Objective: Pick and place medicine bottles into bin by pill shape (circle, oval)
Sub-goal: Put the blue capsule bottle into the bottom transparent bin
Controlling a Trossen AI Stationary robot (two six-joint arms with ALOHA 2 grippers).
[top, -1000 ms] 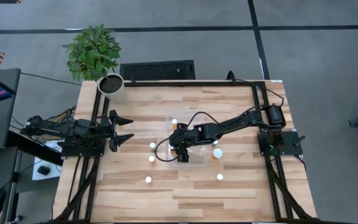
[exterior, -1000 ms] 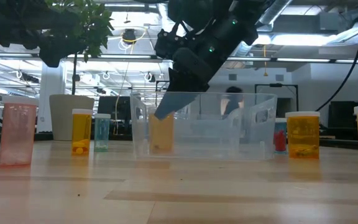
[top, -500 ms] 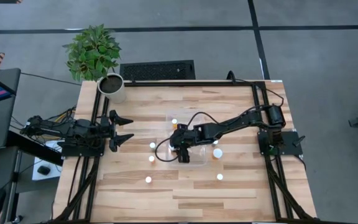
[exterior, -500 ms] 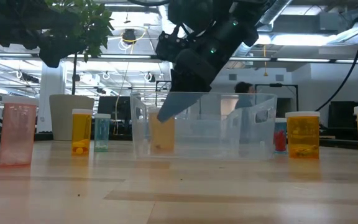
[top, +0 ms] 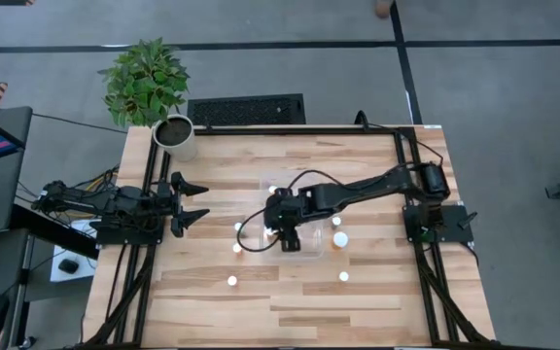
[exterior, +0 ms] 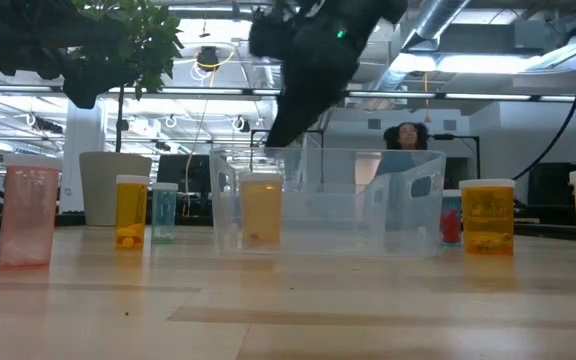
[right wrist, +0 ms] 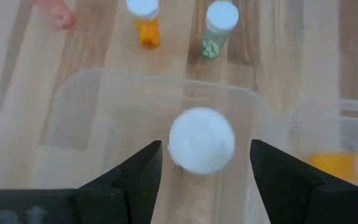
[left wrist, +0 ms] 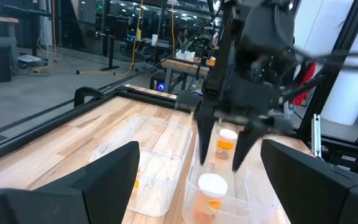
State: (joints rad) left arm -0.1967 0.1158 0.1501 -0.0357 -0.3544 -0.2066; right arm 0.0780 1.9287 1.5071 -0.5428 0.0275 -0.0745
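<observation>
The clear bin [exterior: 368, 205] stands mid-table. An orange medicine bottle with a white cap [right wrist: 201, 140] stands upright on the floor of its near compartment [exterior: 261, 208]. My right gripper [left wrist: 221, 146] hangs open just above that cap, fingers slanting down, touching nothing. In the high view the right gripper [top: 286, 237] partly hides the bottle. Another capped bottle [top: 272, 191] stands in the far compartment. My left gripper [top: 194, 202] waits open at the table's left, pointing level.
Loose bottles stand on the table left of the bin [top: 238, 227] [top: 236, 248] [top: 231, 281] and right of it [top: 339, 238] [top: 343, 277]. A white plant pot [top: 175, 136] sits at the far left corner. A person [exterior: 405, 138] shows beyond the table.
My right gripper has risen out of the bin's near compartment and tipped more steeply down, its fingertips now above the rim. The orange bottle stays upright on the bin's floor where it was.
</observation>
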